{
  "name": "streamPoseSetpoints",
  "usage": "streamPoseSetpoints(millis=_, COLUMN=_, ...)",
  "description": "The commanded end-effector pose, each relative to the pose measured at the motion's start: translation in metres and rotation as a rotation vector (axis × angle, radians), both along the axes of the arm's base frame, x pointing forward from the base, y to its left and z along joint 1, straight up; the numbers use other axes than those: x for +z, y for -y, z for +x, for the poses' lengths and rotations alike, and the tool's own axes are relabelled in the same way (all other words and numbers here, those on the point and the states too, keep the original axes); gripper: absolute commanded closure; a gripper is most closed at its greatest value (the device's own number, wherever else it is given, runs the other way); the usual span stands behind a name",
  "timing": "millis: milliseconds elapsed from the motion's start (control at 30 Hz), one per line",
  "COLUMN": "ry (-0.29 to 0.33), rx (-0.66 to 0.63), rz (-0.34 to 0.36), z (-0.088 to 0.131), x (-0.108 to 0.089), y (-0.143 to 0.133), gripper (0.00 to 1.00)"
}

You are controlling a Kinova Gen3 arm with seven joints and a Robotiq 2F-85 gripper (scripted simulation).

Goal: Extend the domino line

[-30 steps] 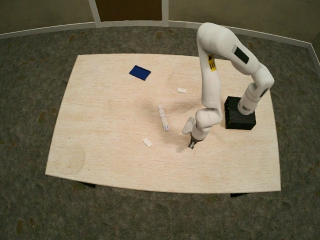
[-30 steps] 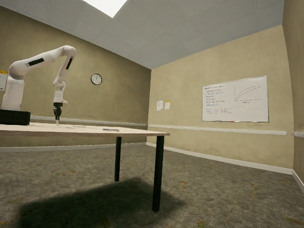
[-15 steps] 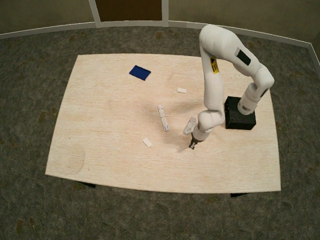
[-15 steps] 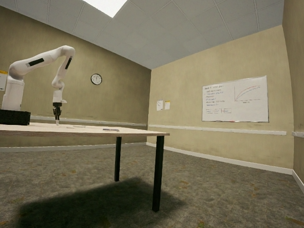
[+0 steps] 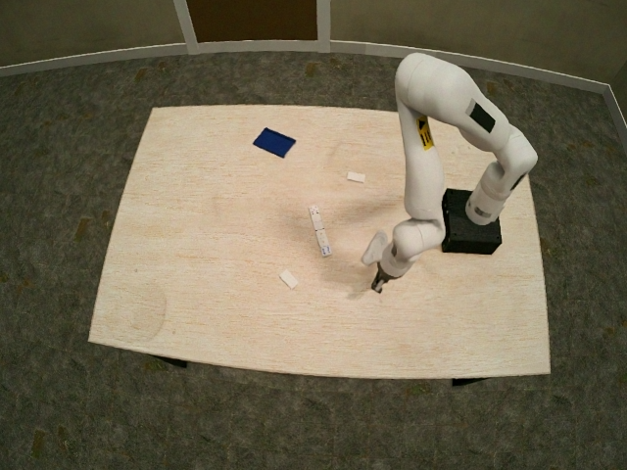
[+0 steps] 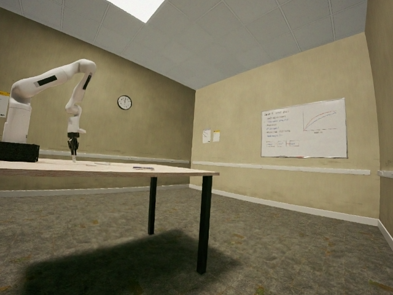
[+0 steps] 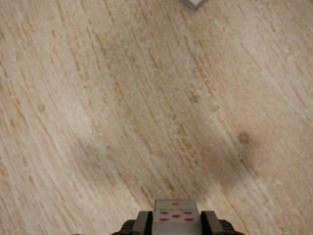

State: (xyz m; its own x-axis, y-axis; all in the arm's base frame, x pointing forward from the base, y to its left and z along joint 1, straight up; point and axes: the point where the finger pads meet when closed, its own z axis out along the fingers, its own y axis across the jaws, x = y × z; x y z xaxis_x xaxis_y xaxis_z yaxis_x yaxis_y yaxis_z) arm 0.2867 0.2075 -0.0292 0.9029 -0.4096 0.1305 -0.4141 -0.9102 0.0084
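My gripper (image 5: 377, 287) (image 6: 73, 153) (image 7: 175, 226) is shut on a white domino (image 7: 175, 214), held upright just above the table (image 5: 202, 328) (image 7: 98, 98). The held domino's face shows purple pips and one orange pip in the wrist view. The line of face-up dominoes (image 5: 319, 230) lies left of and behind the gripper. One face-down domino (image 5: 288, 278) lies flat to the gripper's left. Another face-down domino (image 5: 356, 176) lies flat farther back. A white domino corner (image 7: 196, 3) shows at the top edge of the wrist view; I cannot tell which domino it is.
A flat blue rectangle (image 5: 273, 142) lies at the back left of the table. The arm's black base (image 5: 470, 227) (image 6: 19, 151) stands on the table's right side. The arm's elbow hangs over the table behind the gripper.
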Motion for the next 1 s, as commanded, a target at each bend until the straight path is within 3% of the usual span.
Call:
streamPoseSetpoints(millis=0, ry=0.006, rx=0.000, rz=-0.002, z=0.000, x=0.000, y=0.000, gripper=0.66)
streamPoseSetpoints(millis=967, ry=0.037, rx=0.000, rz=-0.015, z=-0.017, x=-0.004, y=-0.008, gripper=0.66)
